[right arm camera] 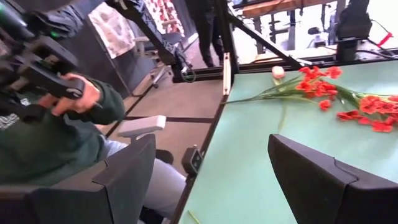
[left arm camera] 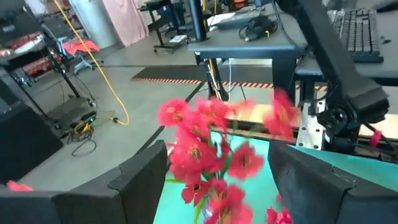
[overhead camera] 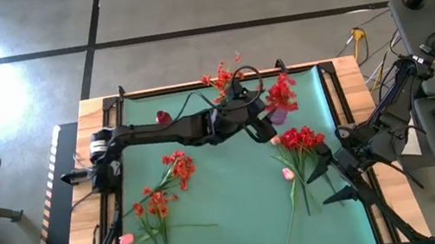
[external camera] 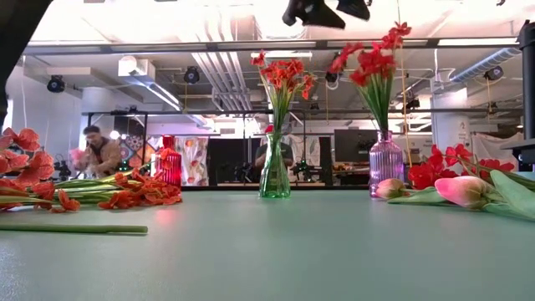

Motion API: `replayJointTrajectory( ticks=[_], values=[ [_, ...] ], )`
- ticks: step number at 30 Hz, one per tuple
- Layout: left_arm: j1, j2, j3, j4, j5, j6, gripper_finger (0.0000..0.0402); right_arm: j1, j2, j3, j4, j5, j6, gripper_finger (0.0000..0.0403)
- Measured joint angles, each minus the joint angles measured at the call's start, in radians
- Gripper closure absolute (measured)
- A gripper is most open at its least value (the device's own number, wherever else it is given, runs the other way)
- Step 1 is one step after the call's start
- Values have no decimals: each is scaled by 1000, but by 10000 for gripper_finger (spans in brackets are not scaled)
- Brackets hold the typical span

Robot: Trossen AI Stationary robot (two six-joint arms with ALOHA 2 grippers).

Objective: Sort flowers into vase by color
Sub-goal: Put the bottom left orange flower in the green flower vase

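High view: we see the flowers in several lots on the green table (overhead camera: 244, 232). Deep red blooms (overhead camera: 281, 92) stand in a purple vase (external camera: 385, 164) near the far edge, right of centre; orange-red blooms (overhead camera: 220, 78) stand in a green vase (external camera: 274, 176) at the far middle. A red vase (overhead camera: 163, 117) sits far left. Loose orange-red stems (overhead camera: 165, 192) lie on the left half, with a pink bud (overhead camera: 127, 239) near the left edge. Loose deep red stems (overhead camera: 300, 148) lie on the right half, a pink bud (overhead camera: 288, 174) just beside them.

Left gripper (overhead camera: 266, 123) reaches across the table to just beside the purple vase; in its wrist view the jaws stand apart around the red blooms, and we see nothing held. Right gripper (overhead camera: 323, 167) waits at the right edge near the loose deep red stems, jaws wide apart and empty. We note a person (right arm camera: 56, 130) in a green sleeve seated beyond the table edge in the right wrist view.
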Motion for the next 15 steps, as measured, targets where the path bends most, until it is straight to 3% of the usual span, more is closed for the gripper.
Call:
replayJointTrajectory(
  ticks=[4,8,15],
  values=[
    [-22,-55,2,-50,1,36,137,0,0,0,1,30,0,101],
    [-73,-126,2,-203,1,32,137,0,0,0,0,52,0,101],
    [-239,-272,3,-672,28,-285,137,0,0,0,-47,113,-5,101]
  ],
)
